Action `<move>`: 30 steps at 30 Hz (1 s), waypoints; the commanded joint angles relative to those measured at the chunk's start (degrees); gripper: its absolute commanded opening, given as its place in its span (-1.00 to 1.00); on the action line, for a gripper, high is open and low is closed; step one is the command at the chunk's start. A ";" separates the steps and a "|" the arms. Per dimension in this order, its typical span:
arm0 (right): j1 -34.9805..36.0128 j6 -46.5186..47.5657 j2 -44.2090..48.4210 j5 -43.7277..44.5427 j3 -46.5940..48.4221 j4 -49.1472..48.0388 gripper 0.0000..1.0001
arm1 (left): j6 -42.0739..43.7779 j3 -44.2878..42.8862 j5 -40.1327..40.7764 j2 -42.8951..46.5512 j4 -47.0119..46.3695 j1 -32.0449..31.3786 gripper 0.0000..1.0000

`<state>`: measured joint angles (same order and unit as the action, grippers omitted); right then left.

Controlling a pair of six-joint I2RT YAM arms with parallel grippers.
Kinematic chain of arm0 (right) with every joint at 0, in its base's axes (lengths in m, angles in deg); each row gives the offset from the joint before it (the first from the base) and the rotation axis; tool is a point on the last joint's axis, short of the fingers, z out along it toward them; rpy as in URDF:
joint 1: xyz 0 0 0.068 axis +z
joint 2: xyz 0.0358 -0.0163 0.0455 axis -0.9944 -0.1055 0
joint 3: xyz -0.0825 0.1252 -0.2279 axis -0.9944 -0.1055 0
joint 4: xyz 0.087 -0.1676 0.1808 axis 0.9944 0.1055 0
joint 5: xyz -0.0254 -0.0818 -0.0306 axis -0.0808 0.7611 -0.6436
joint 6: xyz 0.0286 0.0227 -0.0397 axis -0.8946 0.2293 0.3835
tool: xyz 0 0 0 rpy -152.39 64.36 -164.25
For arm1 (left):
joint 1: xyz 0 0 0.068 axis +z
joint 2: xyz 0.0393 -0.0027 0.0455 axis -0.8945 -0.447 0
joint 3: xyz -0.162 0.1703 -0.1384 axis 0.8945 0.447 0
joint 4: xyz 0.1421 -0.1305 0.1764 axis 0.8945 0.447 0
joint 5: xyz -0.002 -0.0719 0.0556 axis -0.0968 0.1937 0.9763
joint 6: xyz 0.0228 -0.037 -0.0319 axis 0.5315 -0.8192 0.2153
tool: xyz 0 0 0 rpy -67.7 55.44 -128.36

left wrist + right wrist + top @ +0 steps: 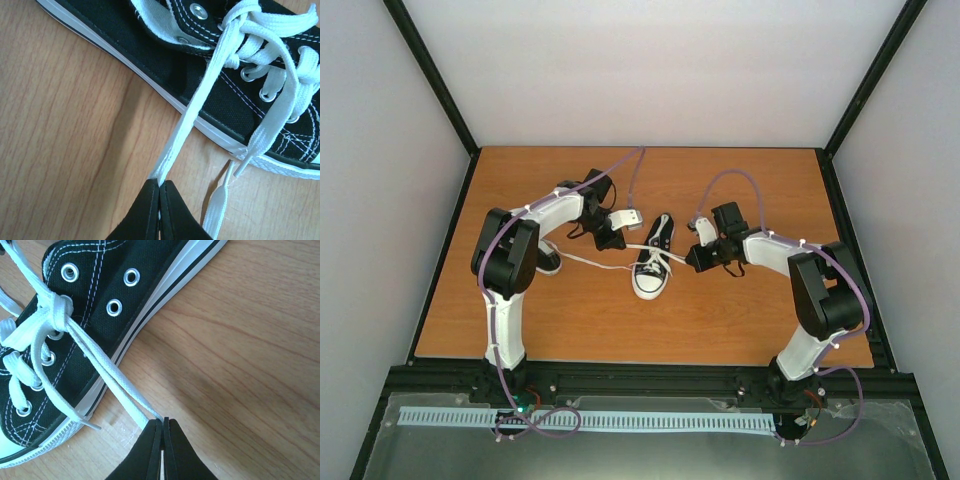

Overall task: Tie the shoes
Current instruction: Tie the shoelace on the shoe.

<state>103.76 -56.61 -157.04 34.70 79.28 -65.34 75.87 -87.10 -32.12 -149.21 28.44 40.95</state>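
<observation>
On the wooden table point(570, 320), seen from above, one shoe point(653, 268) is lying at centre with its toe pointing near. The second shoe point(548, 262) is sitting to its left, mostly hidden behind the left arm. The left gripper point(617, 243) and right gripper point(693, 258) are flanking the centre shoe, each clamped on white lace point(632, 246) running out sideways from the knot midway down the shoe.

In the left wrist view, the black fingers point(142, 215) are pressing together on a flat strand that is rising taut to the knot point(235, 25). A loose end is trailing over the sole onto the wood just beside them.

In the right wrist view, the fingers point(145, 452) are pinching a doubled strand, seemingly a loop, leading back to the same knot. Another end is draping down the shoe's side, its tip resting by the white sole.

The shoe looks small and light, so it is likely to slide or tip if one side pulls harder than the other. The lace looks soft, flat and limp, and is apt to slip through smooth fingers or twist. The best hold seems to be on the doubled loops a little out from the knot, with both sides drawn evenly.
</observation>
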 commanded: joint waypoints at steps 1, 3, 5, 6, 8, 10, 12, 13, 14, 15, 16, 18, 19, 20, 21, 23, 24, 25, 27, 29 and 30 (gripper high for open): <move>-1.81 -0.96 -0.41 3.68 -1.00 2.95 -0.94 | 0.23 -0.49 3.98 0.59 2.20 1.58 -0.99; -1.80 -1.05 -0.32 3.78 -1.08 2.96 -0.94 | 0.42 -0.49 3.70 0.60 2.24 1.61 -0.99; -1.80 -1.05 -0.22 3.79 -1.13 2.96 -0.94 | 0.71 -0.49 3.69 0.68 2.39 1.60 -0.98; -1.80 -1.06 -0.22 3.72 -1.16 2.96 -0.94 | 0.83 -0.38 3.70 0.73 2.34 1.57 -0.98; -1.82 -0.98 -0.37 3.57 -1.01 2.97 -0.94 | 0.75 -0.09 3.81 0.90 2.32 1.56 -0.99; -1.84 -0.97 -0.59 3.45 -0.92 3.11 -0.94 | 0.77 0.24 3.91 0.95 2.28 1.58 -0.99; -1.80 -0.96 -0.62 3.44 -0.86 3.17 -0.94 | 0.85 0.58 4.41 0.95 2.09 1.65 -0.99; -1.88 -0.97 -0.60 3.44 -0.90 3.08 -0.94 | 0.92 0.71 4.63 0.95 1.99 1.65 -0.98; -1.91 -0.97 -0.58 3.44 -0.90 3.07 -0.94 | 0.95 0.81 4.75 0.92 1.97 1.67 -0.99; -1.89 -0.97 -0.51 3.50 -0.96 3.05 -0.94 | 1.02 0.87 4.76 0.89 2.02 1.66 -0.99; -2.00 -1.05 -0.45 3.52 -0.99 3.04 -0.94 | 1.13 0.87 4.63 0.88 2.10 1.67 -0.99; -1.99 -1.06 -0.35 3.52 -1.07 2.96 -0.94 | 1.29 0.85 4.53 0.94 2.19 1.67 -0.99; -2.06 -1.10 -0.31 3.52 -1.12 2.96 -0.94 | 1.32 0.86 4.44 1.02 2.15 1.66 -0.99; -2.06 -1.12 -0.21 3.60 -1.16 2.89 -0.95 | 1.36 0.83 4.26 1.10 2.13 1.66 -0.98; -2.10 -1.13 -0.22 3.55 -1.17 2.87 -0.95 | 1.52 0.79 4.13 1.12 2.09 1.67 -0.98; -2.08 -1.14 -0.18 3.48 -1.21 2.87 -0.94 | 1.41 0.78 3.56 1.12 1.97 1.67 -0.98; -2.07 -1.08 -0.21 3.44 -1.17 2.87 -0.95 | 1.27 0.68 3.27 1.08 1.97 1.67 -0.99; -2.08 -1.06 -0.12 3.45 -1.27 2.87 -0.94 | 1.08 0.47 3.04 1.04 1.97 1.67 -0.98; -2.14 -1.01 -0.04 3.31 -1.35 2.78 -0.94 | 0.67 0.04 2.79 0.91 2.02 1.67 -0.98; -2.19 -0.69 -0.02 3.54 -1.26 3.01 -0.94 | 0.03 -0.52 2.22 0.78 2.01 1.67 -0.98; -2.27 -0.52 -0.04 3.63 -1.27 3.18 -0.95 | -0.13 -0.65 1.86 0.84 2.15 1.67 -0.98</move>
<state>103.19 -57.18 -157.04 34.63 79.26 -65.36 76.18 -86.49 -32.31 -149.21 28.42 40.95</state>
